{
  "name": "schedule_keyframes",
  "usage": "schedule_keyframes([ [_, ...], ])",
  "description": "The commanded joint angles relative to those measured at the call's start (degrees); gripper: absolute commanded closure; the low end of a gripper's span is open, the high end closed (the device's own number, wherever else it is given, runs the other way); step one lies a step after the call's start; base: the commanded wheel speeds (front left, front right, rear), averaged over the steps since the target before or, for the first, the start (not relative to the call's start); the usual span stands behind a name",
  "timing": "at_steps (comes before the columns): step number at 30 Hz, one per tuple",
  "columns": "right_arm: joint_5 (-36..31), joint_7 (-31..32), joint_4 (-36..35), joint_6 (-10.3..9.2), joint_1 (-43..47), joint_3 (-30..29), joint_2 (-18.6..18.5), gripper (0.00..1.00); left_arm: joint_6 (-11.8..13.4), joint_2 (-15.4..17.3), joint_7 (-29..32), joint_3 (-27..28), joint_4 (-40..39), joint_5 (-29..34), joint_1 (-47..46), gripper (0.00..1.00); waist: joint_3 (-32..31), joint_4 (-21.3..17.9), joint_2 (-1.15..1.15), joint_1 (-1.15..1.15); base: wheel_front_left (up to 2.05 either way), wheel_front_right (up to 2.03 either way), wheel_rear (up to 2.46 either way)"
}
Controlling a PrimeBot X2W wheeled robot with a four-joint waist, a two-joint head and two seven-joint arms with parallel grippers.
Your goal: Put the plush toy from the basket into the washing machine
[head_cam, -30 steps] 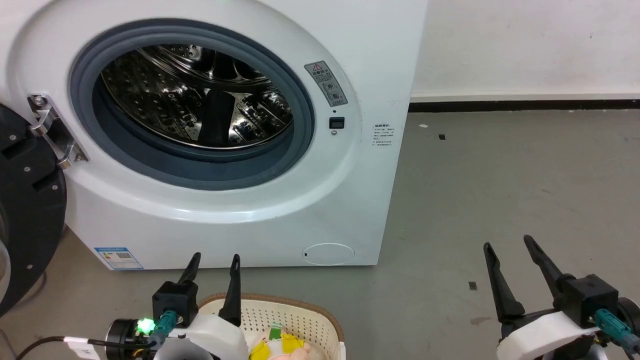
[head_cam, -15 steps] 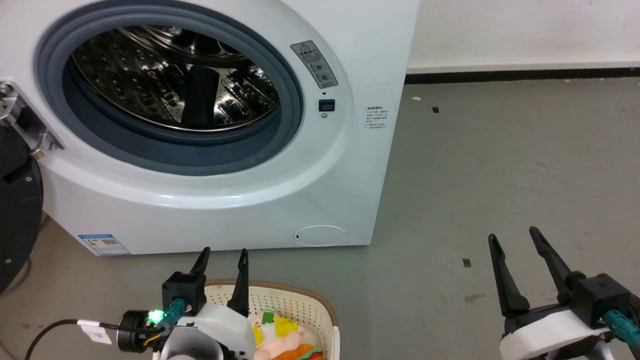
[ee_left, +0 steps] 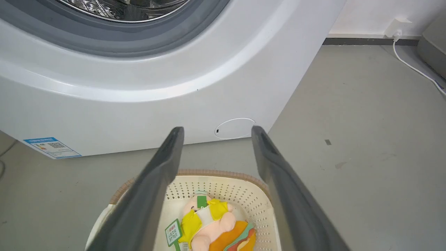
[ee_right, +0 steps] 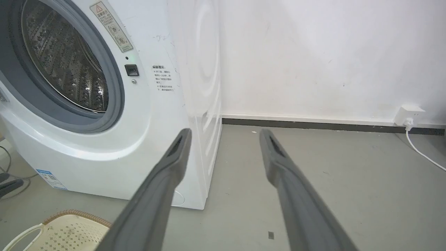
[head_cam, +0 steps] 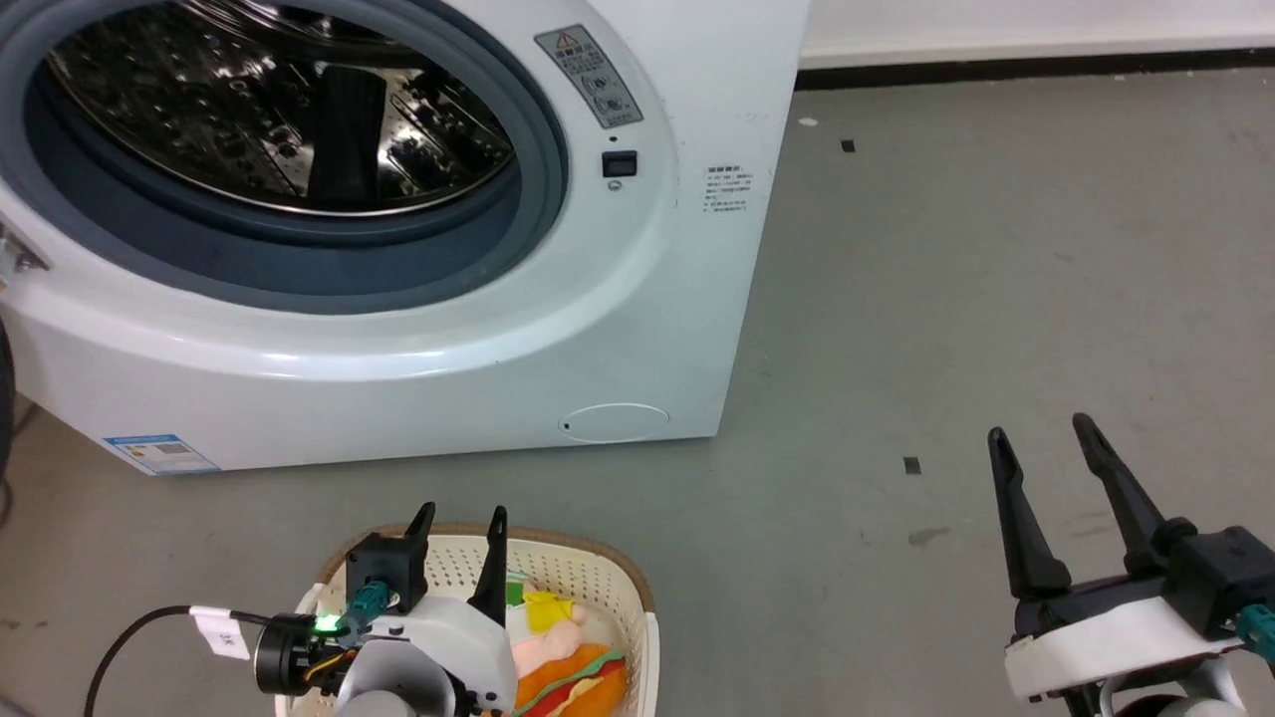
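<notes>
In the left wrist view, the plush toy [ee_left: 209, 226], axis laid 11-to-5 in the basket [ee_left: 216, 173], is found at 6 o'clock of the nearer, wide-spread, empty left gripper [ee_left: 216, 128].

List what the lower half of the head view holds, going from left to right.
left gripper → plush toy → small dark floor mark → right gripper. The basket is left out, since it spans the first two.
</notes>
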Motion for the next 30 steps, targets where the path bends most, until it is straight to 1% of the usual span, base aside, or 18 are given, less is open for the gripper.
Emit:
schedule_keyframes([
  [1,0.53,-0.63,-0.62,-0.02,-1.30,-0.22,-0.01,0.00,-0.07,0.48,-0.54,-0.40,1.35,-0.70,-1.31,0.00,0.87,-0.52,0.00,0.00,0.00,0.00,0.00],
  [10,1.80,-1.70,-1.42,-0.02,-2.47,-0.25,-0.01,0.00,-0.50,1.50,-1.55,-1.50,8.68,-1.98,-4.67,0.00,4.63,-2.49,0.00,0.00,0.00,0.00,0.00],
  [14,2.38,-2.18,-1.96,-0.03,-2.97,-0.36,-0.01,0.00,0.68,2.26,-0.92,-2.02,12.90,-2.25,-6.63,0.00,6.54,-3.37,0.00,0.00,0.00,0.00,0.00],
  [16,2.76,-2.42,-2.14,-0.03,-3.22,-0.43,-0.01,0.00,0.84,2.69,-0.83,-2.41,14.81,-2.37,-7.67,0.00,7.59,-3.81,0.00,0.00,0.00,0.00,0.00],
  [21,3.66,-3.01,-2.70,-0.03,-4.01,-0.47,-0.01,0.00,0.45,3.65,-0.35,-2.86,19.59,-3.50,-10.10,0.00,10.32,-4.89,0.00,0.00,0.00,0.00,0.00],
  [24,4.09,-3.37,-3.02,-0.03,-4.54,-0.45,-0.01,0.00,0.44,4.05,-0.34,-2.18,22.47,-5.14,-11.34,0.00,11.94,-5.59,0.00,0.00,0.00,0.00,0.00],
  [30,5.34,-4.08,-3.79,-0.03,-5.60,-0.49,-0.01,0.00,0.02,5.26,0.03,-3.15,27.92,-6.16,-13.71,0.00,15.09,-7.02,0.00,0.00,0.00,0.00,0.00],
])
